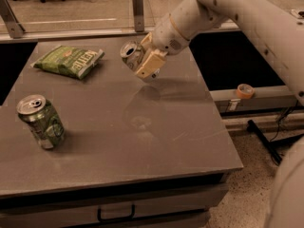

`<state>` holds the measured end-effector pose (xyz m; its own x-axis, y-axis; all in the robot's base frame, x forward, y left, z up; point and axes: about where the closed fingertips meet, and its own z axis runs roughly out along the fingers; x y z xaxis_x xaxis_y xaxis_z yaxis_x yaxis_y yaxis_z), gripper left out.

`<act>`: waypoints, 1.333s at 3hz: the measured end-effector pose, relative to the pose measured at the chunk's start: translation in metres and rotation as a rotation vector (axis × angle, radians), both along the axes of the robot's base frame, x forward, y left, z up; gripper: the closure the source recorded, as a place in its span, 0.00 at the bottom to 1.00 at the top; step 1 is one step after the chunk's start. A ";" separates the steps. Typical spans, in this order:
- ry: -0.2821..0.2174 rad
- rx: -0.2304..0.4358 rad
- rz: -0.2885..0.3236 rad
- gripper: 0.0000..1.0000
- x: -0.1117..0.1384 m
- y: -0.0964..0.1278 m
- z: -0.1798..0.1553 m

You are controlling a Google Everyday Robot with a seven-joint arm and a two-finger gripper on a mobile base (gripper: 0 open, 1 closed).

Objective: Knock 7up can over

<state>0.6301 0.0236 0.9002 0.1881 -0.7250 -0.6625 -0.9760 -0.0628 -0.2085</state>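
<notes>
Got a big grey table (118, 146) filling most of the view, with a black drawer handle (116, 215) down on the near edge. Coming in from the far right, a chunky white arm (247, 18), reaching down and left over the far half of the table. Next down in size, a green chip bag (70, 61) lying flat near the far left corner.

Then the gripper (141, 68) at the end of the arm, with tan fingers (151, 63), hanging over the far middle of the table, just right of the bag. Clamped on the 7up can (130, 51) by the look of it, one finger down the right side of the can and the other hidden behind. Closed only to the can's width, nothing else in there. Can tipped hard, open top facing up and left, bottom end sticking out past the fingers. Looks lifted off the tabletop, with a blurry reflection underneath. Silvery body, can't make out the print.

Over at the near left, well apart from all that, a darker green can (42, 122) standing upright. Smallest bit is an orange tape roll (245, 90) sitting on a ledge off the right side of the table.
</notes>
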 end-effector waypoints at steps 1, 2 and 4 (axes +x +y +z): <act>0.025 -0.233 0.067 1.00 -0.014 -0.013 -0.020; 0.018 -0.368 0.098 1.00 -0.022 -0.023 -0.022; 0.005 -0.478 0.146 0.57 -0.041 -0.014 -0.023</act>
<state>0.5888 0.0100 0.8772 0.3081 -0.9140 -0.2640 -0.9508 -0.2863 -0.1187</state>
